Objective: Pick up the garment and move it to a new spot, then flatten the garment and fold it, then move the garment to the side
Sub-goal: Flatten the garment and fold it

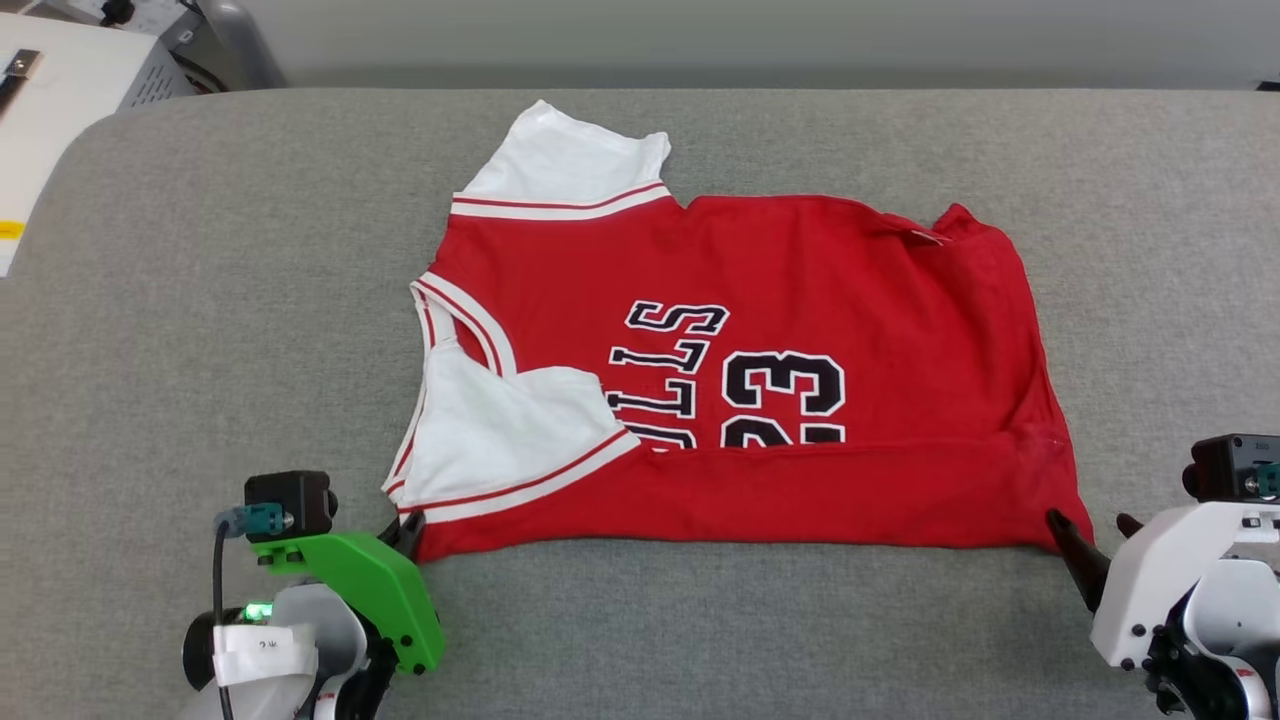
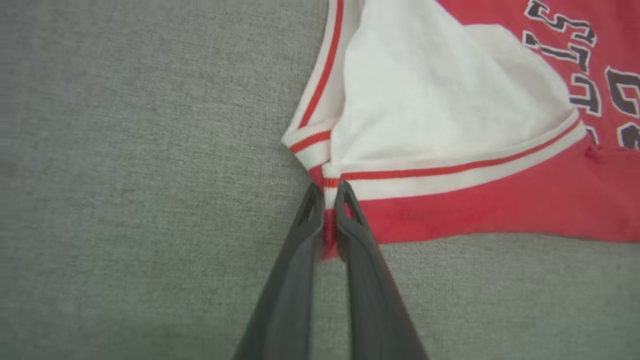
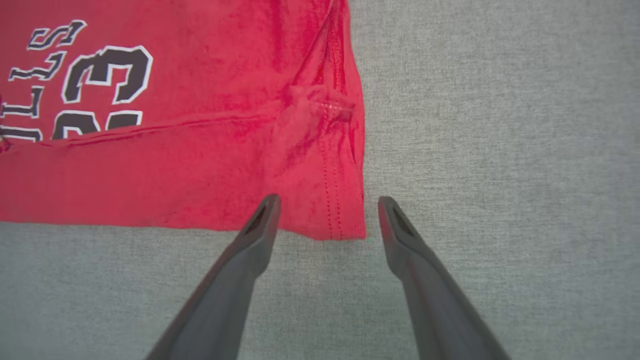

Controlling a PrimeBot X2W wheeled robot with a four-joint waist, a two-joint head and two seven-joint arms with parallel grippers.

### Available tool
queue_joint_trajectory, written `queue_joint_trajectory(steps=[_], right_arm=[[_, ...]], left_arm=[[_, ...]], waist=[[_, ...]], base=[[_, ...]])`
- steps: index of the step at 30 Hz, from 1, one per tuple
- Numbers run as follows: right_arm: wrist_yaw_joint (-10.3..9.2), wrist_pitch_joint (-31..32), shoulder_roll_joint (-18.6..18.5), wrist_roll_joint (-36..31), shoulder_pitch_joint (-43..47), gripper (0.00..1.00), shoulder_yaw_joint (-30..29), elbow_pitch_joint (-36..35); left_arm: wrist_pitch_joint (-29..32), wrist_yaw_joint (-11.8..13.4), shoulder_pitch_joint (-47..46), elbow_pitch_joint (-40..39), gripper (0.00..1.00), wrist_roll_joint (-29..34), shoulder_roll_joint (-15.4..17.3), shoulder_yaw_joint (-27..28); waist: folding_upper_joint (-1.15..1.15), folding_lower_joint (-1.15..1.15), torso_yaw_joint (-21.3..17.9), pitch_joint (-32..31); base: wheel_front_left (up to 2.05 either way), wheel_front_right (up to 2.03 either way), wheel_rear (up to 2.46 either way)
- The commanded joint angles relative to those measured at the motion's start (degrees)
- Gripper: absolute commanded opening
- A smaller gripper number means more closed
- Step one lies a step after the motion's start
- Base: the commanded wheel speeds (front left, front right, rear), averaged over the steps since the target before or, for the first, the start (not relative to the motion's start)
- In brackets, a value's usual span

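Left gripper (image 1: 410, 528) is sitting at the head view's lower left, its fingers (image 2: 352, 225) pressing together and pinching the garment (image 1: 800, 290) at its near left corner, where the red-and-white striped trim is meeting the red edge. Right gripper (image 1: 1090, 522) is hovering at the lower right with its fingers (image 3: 402, 235) spreading wide, straddling the garment's near right corner. One finger is lying over the red cloth and the other over bare grey beyond the side edge; whether either is touching cannot be told. Garment is lying on the grey surface (image 1: 200, 300), roughly centred, neck toward the robot's left and hem toward its right. Its near edge is folding up over the body, hiding the lower part of the lettering and number. One white sleeve (image 1: 500, 430) is resting on the red front near the left gripper; the other (image 1: 570, 160) is sticking out toward the far side
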Motion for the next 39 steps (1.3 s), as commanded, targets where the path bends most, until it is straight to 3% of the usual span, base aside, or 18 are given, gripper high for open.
queue_joint_trajectory(steps=[1,10,18,19,21,30,39], right_arm=[[-0.03,-0.1,-0.3,-1.1,-0.6,1.00,-0.6,1.1],[-0.03,0.5,0.1,-5.0,-3.9,1.00,-2.3,8.3],[-0.03,0.9,0.9,-6.9,-5.6,1.00,-2.9,15.3],[-0.03,1.0,1.1,-6.7,-5.7,0.51,-3.1,15.9],[-0.03,1.0,1.2,-6.7,-5.7,0.00,-3.2,16.8],[-0.03,-1.4,1.0,-4.7,-5.2,0.00,-3.6,17.7],[-0.03,-0.6,1.8,-1.6,0.7,0.00,-5.5,13.0]], left_arm=[[-0.7,-0.3,0.9,-1.5,0.00,-0.9,-0.1,0.6],[-0.5,0.7,1.9,-10.8,0.00,-0.9,1.5,1.4],[0.1,1.0,2.1,-11.8,0.00,-0.3,1.9,0.4],[0.2,1.1,2.1,-11.7,0.00,-0.1,2.1,0.3],[0.4,1.1,2.1,-11.4,0.00,0.1,2.3,0.1],[1.0,1.1,3.5,-9.2,0.00,-0.1,3.0,-0.6],[1.1,1.1,6.7,-8.0,0.00,-0.5,3.4,-1.7]], waist=[[0.00,0.00,1.4,-1.0],[0.00,0.00,3.9,0.6],[0.00,0.00,4.8,1.9],[0.00,0.00,4.8,1.9],[0.00,0.00,4.9,1.9],[0.00,0.00,4.4,-0.9],[0.00,0.00,4.2,-6.1]], base=[[0.00,0.00,0.00],[0.00,0.00,0.00],[0.00,0.00,0.00],[0.00,0.00,0.00],[0.00,0.00,0.00],[0.00,0.00,0.00],[0.00,0.00,0.00]])
